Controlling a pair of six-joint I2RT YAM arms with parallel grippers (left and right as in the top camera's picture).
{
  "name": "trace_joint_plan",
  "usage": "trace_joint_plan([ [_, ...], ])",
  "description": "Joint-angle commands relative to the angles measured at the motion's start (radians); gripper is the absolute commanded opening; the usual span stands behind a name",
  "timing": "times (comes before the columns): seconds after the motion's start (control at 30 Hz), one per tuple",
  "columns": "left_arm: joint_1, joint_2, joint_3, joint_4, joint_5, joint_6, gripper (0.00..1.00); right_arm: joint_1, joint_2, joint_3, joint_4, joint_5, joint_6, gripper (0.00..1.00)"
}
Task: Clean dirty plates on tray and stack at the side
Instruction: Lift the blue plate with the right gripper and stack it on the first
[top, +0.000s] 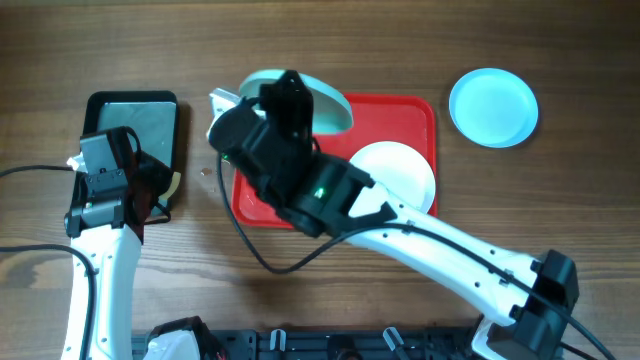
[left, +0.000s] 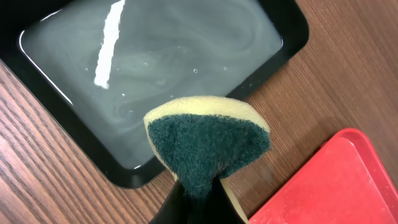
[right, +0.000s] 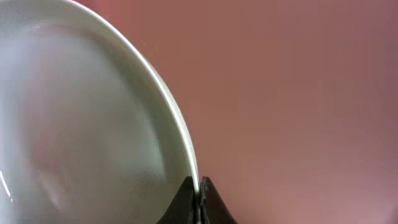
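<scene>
We see a large red rectangular plastic tray (top: 415, 115), round-cornered with a raised rim, in the middle of the wood-grain table (top: 400, 40). A white round glossy plate (top: 400, 170) lies on its right part. A pale aqua round glossy plate (top: 335, 105) sits over its far left corner. A second aqua round plate (top: 493, 107) rests on the table, right of the tray and apart from it.

The right gripper (right: 199, 193) has its fingers nearly together, pinching the thin rim of the pale aqua plate. The left gripper (left: 196, 199) is clamped on a yellow foam sponge (left: 208, 140) with a coarse dark green face. It hangs over the near right rim of a black rectangular tray (left: 292, 37) of cloudy water, at the table's left.
</scene>
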Motion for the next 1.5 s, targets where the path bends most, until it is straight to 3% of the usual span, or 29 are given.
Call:
trace_joint_plan([
  [0.0, 0.005, -0.008, -0.005, 0.001, 0.008, -0.012, 0.04, 0.014, -0.007, 0.01, 0.086, 0.127, -0.097, 0.04],
  [0.1, 0.005, -0.008, -0.005, 0.001, 0.008, -0.01, 0.04, -0.002, -0.007, 0.008, 0.082, 0.075, -0.002, 0.04],
  [0.23, 0.005, -0.008, -0.005, 0.0, 0.008, -0.01, 0.04, -0.144, 0.001, -0.003, -0.052, -0.359, 0.444, 0.04],
  [0.3, 0.005, -0.008, -0.005, -0.006, 0.008, -0.01, 0.04, -0.267, 0.01, -0.023, -0.095, -0.602, 0.617, 0.04],
  [0.47, 0.004, -0.008, -0.005, -0.015, 0.009, -0.01, 0.04, -0.613, 0.008, -0.031, -0.126, -0.848, 1.147, 0.04],
  [0.57, 0.004, -0.008, -0.005, -0.017, 0.008, -0.01, 0.04, -0.88, 0.008, -0.031, -0.204, -1.021, 1.328, 0.04],
  [0.7, 0.004, -0.008, -0.005, -0.018, 0.008, -0.01, 0.04, -1.134, 0.026, -0.031, -0.303, -1.108, 1.312, 0.04],
  [0.87, 0.004, -0.008, -0.005, -0.018, 0.009, -0.01, 0.04, -1.32, 0.07, -0.037, -0.377, -1.109, 1.177, 0.04],
  [1.1, 0.004, -0.008, -0.005, -0.018, 0.009, -0.01, 0.04, -1.397, 0.142, -0.051, -0.374, -1.108, 1.154, 0.04],
  [1.17, 0.004, -0.008, -0.005, -0.018, 0.009, -0.01, 0.04, -1.397, 0.171, -0.051, -0.369, -1.108, 1.154, 0.1],
  [1.33, 0.004, -0.008, -0.005, -0.018, 0.009, -0.01, 0.04, -1.396, 0.272, -0.051, -0.372, -1.11, 1.156, 0.11],
  [1.4, 0.004, -0.008, -0.005, -0.018, 0.009, -0.01, 0.04, -1.396, 0.294, -0.051, -0.377, -1.142, 1.144, 0.44],
  [1.47, 0.004, -0.008, -0.005, -0.018, 0.009, -0.01, 0.04, -1.395, 0.293, -0.051, -0.394, -1.211, 1.106, 0.51],
])
